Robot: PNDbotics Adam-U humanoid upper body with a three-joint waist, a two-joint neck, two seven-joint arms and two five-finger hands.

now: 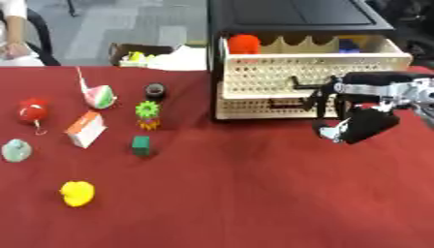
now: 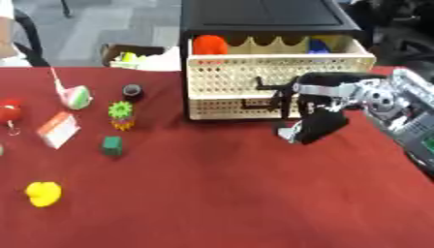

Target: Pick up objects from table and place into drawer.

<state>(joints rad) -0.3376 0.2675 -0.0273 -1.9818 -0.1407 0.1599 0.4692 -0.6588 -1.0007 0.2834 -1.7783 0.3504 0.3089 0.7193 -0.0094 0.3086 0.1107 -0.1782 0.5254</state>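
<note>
A black cabinet holds cream perforated drawers (image 1: 254, 80). The top drawer (image 1: 305, 60) is pulled out, with a red-orange thing (image 1: 244, 43) at its left end and blue and yellow things (image 1: 348, 44) at its right. My right hand (image 1: 363, 123) hangs just in front of the lower drawer, fingers relaxed and pointing down, holding nothing I can see. On the red table's left lie a red ball with a hook (image 1: 34, 110), a pink-green cone (image 1: 100, 96), a black ring (image 1: 155, 89), a green gear (image 1: 147, 109), a white-orange box (image 1: 85, 128), a green cube (image 1: 141, 145), a pale green lump (image 1: 15, 150) and a yellow toy (image 1: 78, 193).
The red tablecloth (image 1: 254, 193) stretches bare across the front and middle. Behind the table's far edge stands a dark box (image 1: 135, 52) with yellow-green items and white cloth. My right forearm (image 2: 398, 104) comes in from the right edge.
</note>
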